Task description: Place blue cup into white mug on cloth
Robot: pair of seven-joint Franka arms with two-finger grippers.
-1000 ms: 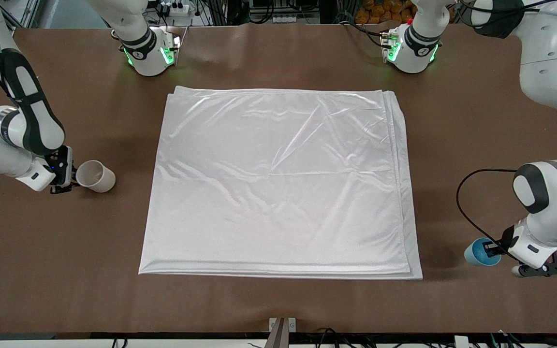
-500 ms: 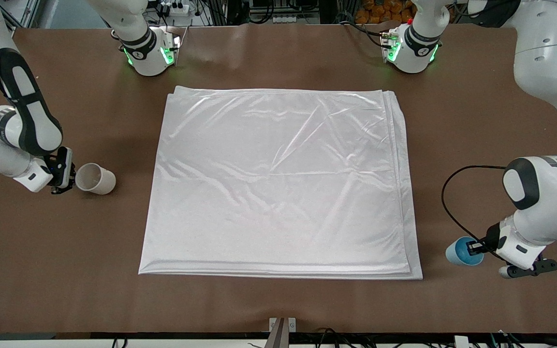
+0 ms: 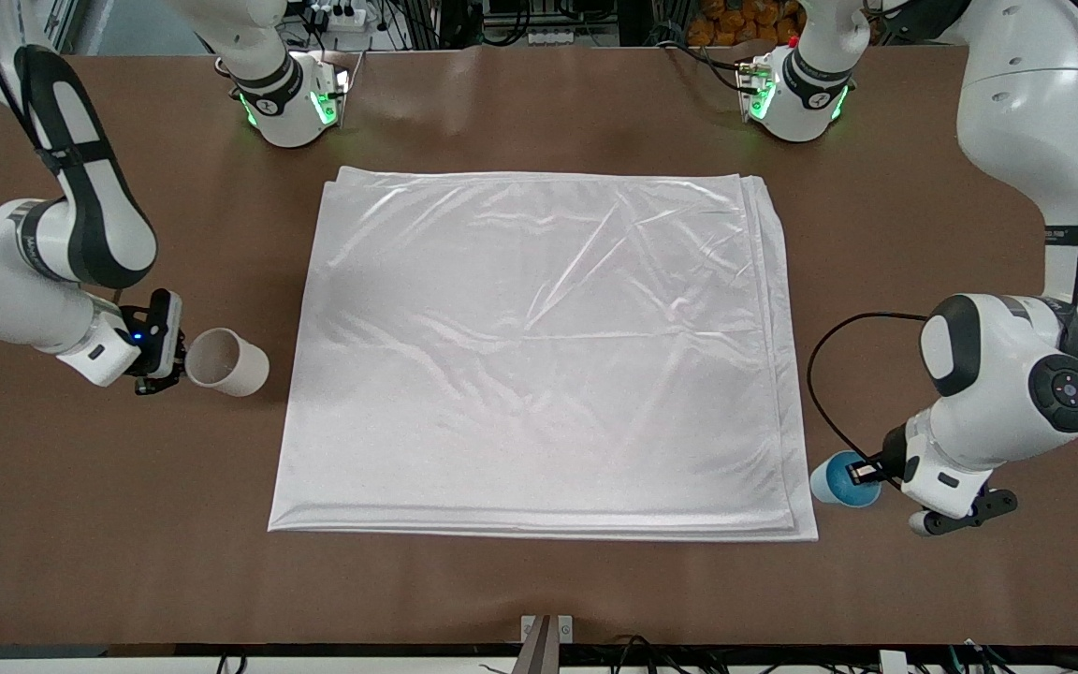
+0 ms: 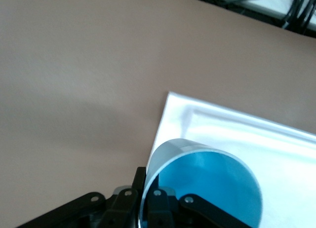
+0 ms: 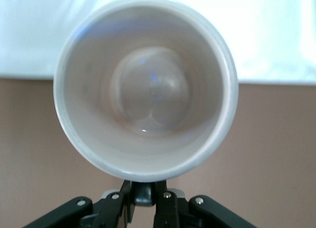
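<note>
Both cups moved toward the cloth (image 3: 539,356); right fingers (image 5: 143,193) pinch white mug (image 3: 228,363), left fingers (image 4: 158,201) blue cup (image 3: 840,478).

Honestly there's nothing readable in any of these views, no labels, brand names, numbers or signs I can make out. The robot arms might carry tiny markings, but they're way too small to read from here.
</note>
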